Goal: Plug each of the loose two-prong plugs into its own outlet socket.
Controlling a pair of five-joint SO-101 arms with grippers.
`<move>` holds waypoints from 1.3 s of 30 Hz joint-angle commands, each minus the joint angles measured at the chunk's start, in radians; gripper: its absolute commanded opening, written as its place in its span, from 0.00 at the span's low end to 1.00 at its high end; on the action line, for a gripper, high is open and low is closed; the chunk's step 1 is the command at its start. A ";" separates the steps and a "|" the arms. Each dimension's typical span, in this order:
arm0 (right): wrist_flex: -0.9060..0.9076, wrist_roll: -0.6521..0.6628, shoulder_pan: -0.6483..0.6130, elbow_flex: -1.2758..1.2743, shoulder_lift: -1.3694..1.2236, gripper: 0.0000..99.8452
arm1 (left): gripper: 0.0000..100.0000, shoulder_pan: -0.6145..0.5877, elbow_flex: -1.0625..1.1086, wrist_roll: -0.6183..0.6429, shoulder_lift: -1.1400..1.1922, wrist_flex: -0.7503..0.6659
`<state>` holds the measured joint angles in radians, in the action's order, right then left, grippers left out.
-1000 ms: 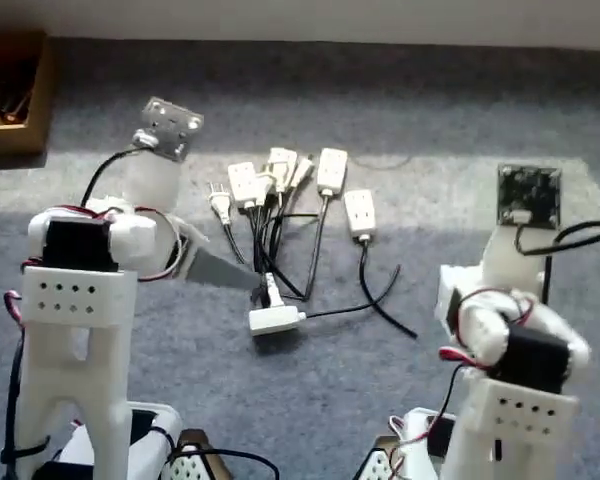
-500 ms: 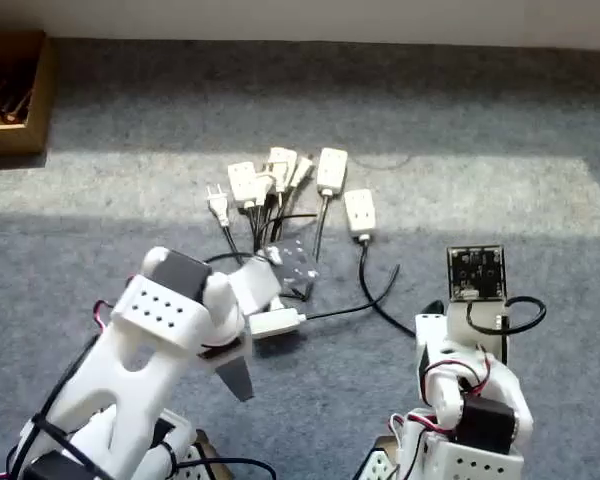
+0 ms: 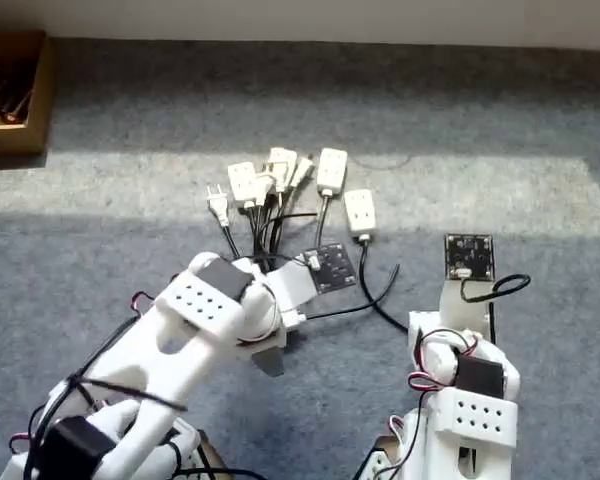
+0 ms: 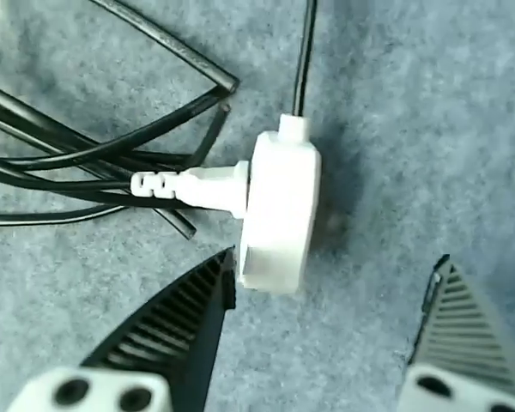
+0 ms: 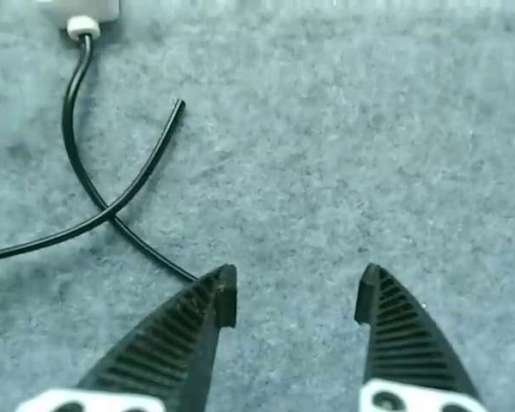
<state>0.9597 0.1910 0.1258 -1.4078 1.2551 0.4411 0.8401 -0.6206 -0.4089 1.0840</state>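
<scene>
Under the left gripper [image 4: 333,279], whose jaws stand wide apart and hold nothing, lies a white socket block [image 4: 279,210] on the grey carpet [image 4: 429,103], one finger [image 4: 182,316] just beside its end; a white plug [image 4: 193,184] seems already seated in its side. I judge the block light, hard and smooth, so it may slide or turn when pushed; better to pinch it across its flat long sides, not by the cable. The black cables [image 4: 86,146] look springy and can drag it. A loose two-prong plug [image 3: 218,203] lies right beside the cluster of sockets [image 3: 280,172]. The right gripper [image 5: 296,292] is also spread, over bare carpet, where room is free
</scene>
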 commanded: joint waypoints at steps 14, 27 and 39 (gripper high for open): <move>-0.021 -0.008 -0.082 -0.028 0.002 0.23 | 0.09 -0.028 -0.096 -0.054 0.205 -0.071; -0.051 -0.014 -0.084 -0.050 0.002 0.23 | 0.00 -0.234 -0.561 -0.087 0.203 0.367; -0.116 -0.014 -0.084 -0.110 0.002 0.23 | 0.01 -1.064 -0.990 0.011 0.217 0.296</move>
<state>0.8600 0.1818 0.0522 -1.5228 1.2551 -0.3982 -0.0760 -0.6145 -0.1895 1.4615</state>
